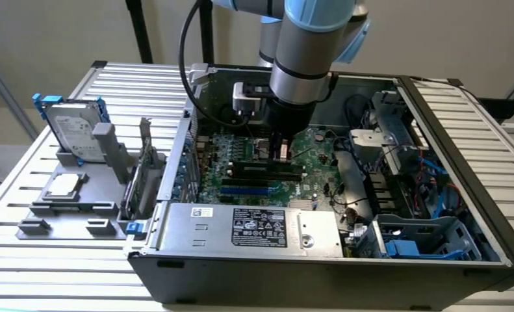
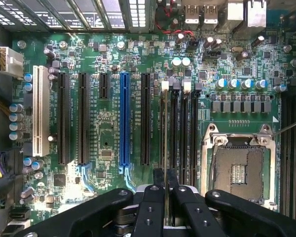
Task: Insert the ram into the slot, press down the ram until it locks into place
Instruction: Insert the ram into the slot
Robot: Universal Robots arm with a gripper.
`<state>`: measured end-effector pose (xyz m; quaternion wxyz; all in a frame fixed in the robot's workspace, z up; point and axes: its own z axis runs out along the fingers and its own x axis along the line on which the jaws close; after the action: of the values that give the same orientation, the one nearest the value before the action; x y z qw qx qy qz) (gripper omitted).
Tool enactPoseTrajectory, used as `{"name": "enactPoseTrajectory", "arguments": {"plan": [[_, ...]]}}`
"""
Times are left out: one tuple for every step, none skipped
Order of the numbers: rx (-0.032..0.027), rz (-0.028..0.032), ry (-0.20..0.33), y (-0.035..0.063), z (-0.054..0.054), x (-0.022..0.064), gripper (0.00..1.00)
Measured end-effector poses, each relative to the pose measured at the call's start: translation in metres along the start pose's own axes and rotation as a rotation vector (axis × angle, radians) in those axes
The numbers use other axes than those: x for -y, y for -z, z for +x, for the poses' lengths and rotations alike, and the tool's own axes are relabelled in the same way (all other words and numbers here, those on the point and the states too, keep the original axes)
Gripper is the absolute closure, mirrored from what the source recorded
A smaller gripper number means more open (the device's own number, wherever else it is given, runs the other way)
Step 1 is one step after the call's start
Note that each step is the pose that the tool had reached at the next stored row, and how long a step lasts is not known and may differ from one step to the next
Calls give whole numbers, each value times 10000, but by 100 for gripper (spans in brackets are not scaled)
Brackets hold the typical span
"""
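Slatted table [image 1: 464, 130] carries an open PC case [image 1: 326, 276] lying on its side. A grey fixture [image 1: 66, 211] sits just beside the case at the exterior view's left, w/ a drive [image 1: 73, 127] upright at the fixture's far corner. The arm [image 1: 305, 65] reaches straight down into the case, over the mobo [image 1: 239, 153], approx mid-board. The gripper [image 2: 165, 174] is clamped on the ram [image 2: 165, 133], w/ one of its fingers [image 2: 158, 197] against each face of the stick. The ram stands on edge, so from above it reads as a thin line, and it lies between the CPU socket [image 2: 239, 173] and the blue slot [image 2: 124, 118]. It runs lengthwise along the slot [image 2: 164, 87], which is the outermost of four parallel black sockets and the one farthest from the CPU socket. The ram's far end reaches that slot's pale clip. Whether the ram's bottom edge is seated in the slot or just above it can't be told.
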<state>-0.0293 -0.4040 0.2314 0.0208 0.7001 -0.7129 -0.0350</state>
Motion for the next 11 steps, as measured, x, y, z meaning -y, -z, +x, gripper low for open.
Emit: {"name": "enactPoseTrajectory", "arguments": {"plan": [[1, 0, 3, -3, -1, 0, 87], [0, 0, 5, -6, -2, 0, 87], [-1, 0, 5, -8, -2, 0, 87], [-1, 0, 6, -11, -2, 0, 87], [0, 0, 7, -14, -3, 0, 87], [-1, 0, 7, -16, -3, 1, 87], [-1, 0, 7, -18, -4, 1, 87], [-1, 0, 7, -19, -4, 1, 87], [-1, 0, 8, -21, -4, 1, 87], [0, 0, 9, -23, -4, 1, 87], [0, 0, 9, -26, -4, 1, 87]]}}
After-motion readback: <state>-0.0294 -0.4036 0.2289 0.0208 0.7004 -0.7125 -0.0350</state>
